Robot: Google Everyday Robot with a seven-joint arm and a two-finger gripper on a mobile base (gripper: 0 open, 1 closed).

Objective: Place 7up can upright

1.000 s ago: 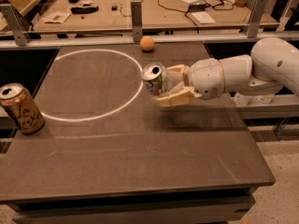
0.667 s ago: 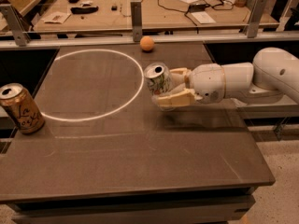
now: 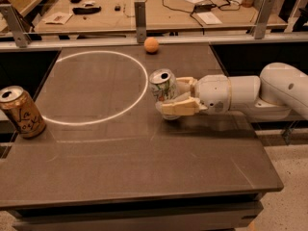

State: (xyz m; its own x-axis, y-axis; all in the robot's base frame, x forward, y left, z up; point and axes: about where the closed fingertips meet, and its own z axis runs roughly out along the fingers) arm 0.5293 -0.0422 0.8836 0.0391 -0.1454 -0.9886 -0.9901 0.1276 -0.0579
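The gripper clasped the 7up can, nearly upright, just right of the white circle; placing seemed underway, next needing a level set-down, then release

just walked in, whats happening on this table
A robot arm reaches in from the right, and its gripper is shut on the 7up can, holding it roughly upright just outside the right edge of the white ring on the table. I cannot tell whether its base touches the table. A gold can stands at the left edge and an orange ball lies at the back, both untouched.
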